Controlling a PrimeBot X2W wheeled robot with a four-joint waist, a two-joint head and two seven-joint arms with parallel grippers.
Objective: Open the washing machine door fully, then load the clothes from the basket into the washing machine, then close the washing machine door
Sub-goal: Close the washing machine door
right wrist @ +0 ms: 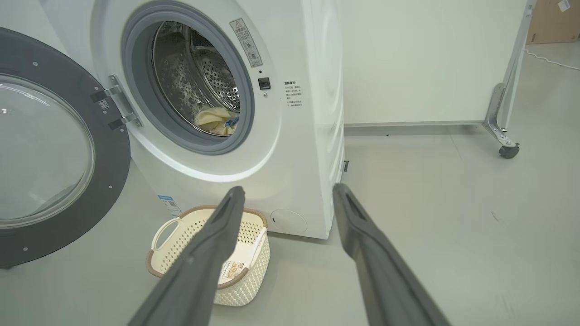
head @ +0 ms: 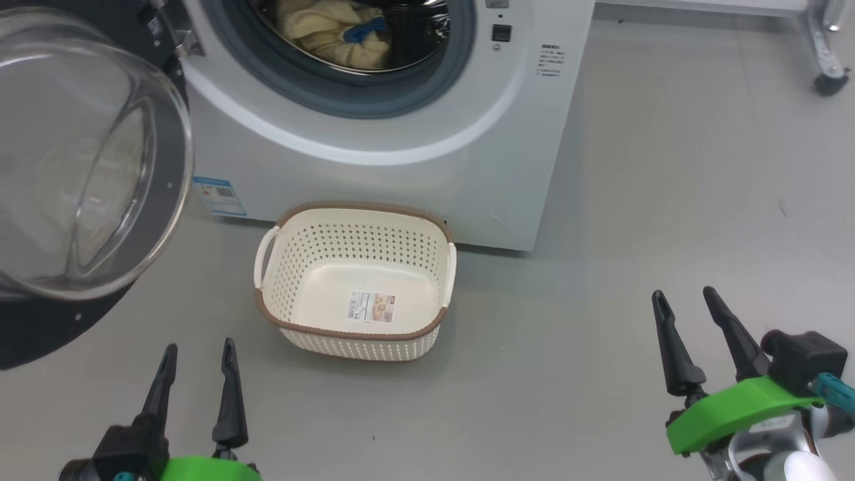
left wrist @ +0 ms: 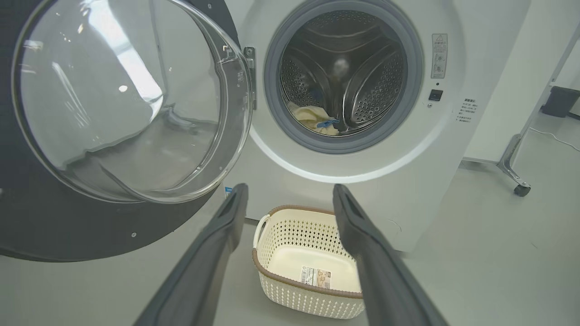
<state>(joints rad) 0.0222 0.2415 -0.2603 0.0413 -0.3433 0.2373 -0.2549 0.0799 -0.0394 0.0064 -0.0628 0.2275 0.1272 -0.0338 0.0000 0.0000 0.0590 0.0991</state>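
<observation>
The white washing machine (head: 401, 167) stands at the top of the head view with its round door (head: 87, 174) swung wide open to the left. Cream-yellow clothes (head: 334, 30) with a blue band lie inside the steel drum (left wrist: 344, 77). On the floor in front sits the cream basket (head: 357, 284), with just a label on its floor. My left gripper (head: 198, 353) is open at the lower left, nearer me than the basket. My right gripper (head: 685, 297) is open at the lower right, well right of the basket. Nothing is between either pair of fingers.
The open door (left wrist: 127, 104) juts out over the floor to the left of the basket (left wrist: 308, 267). A metal frame leg with a caster (head: 828, 80) stands at the far right. Bare grey floor (head: 634, 234) lies to the machine's right.
</observation>
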